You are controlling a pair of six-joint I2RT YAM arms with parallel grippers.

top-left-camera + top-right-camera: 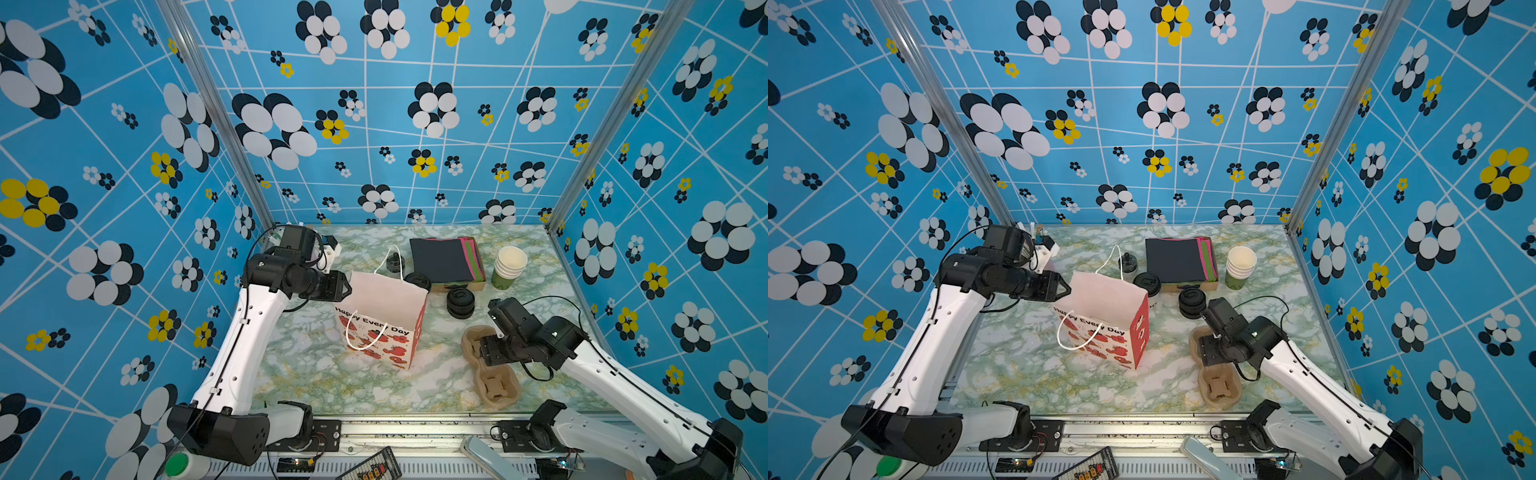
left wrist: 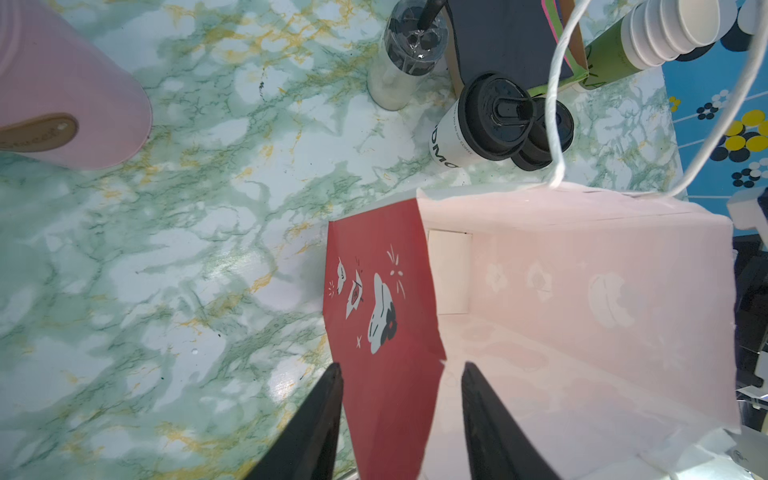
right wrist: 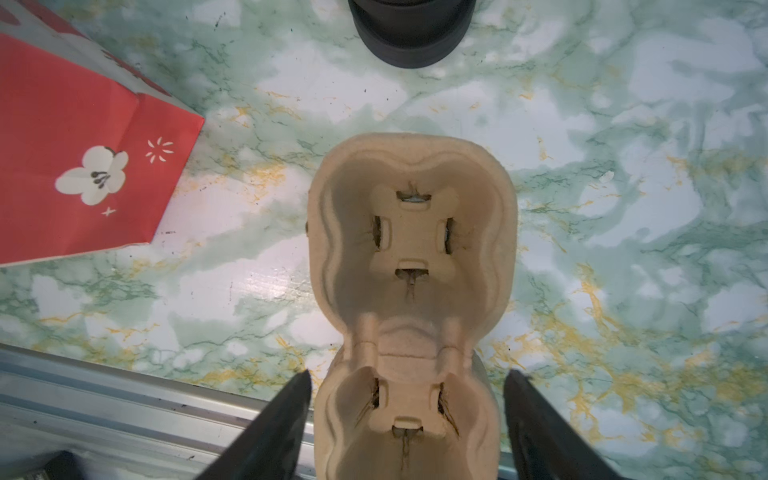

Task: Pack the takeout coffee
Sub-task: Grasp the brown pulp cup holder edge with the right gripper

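Left arm: the white link rises from its base at the near edge and the wrist is pitched down at a slant. That puts the left tool (image 1: 344, 286) at the top left rim of the paper bag (image 1: 380, 328). The fingers (image 2: 320, 415) are apart and straddle the rim of the bag's red side panel, one outside it and one over the open mouth. Nothing is clamped, and I can't tell if either finger touches the paper.

Right arm: it reaches low from the near right corner toward centre, wrist pitched down over the pulp cup carrier (image 1: 496, 386). The right tool (image 3: 409, 374) is apart, one finger on each side of the carrier with a narrow gap on both sides. No grip is visible.

Takeout coffee (image 1: 417, 281): lidded and upright on the worktop (image 1: 316, 374), just behind the bag's far right corner. It is in neither the bag nor the carrier, and neither tool touches it.

View differences:
- In both top views the bag hides most of the coffee cup. The left wrist view shows its white side with lettering and the whole sip lid.
- The left wrist view also shows a pink cup (image 2: 62, 83), which the arm covers in the top views.
- The right wrist view shows the carrier's slotted pocket floor. In the top views the wrist covers the far pocket.
- The top views show the black lid stack (image 1: 460, 303) close beside the coffee and the nested cups (image 1: 509, 266) well apart from it.
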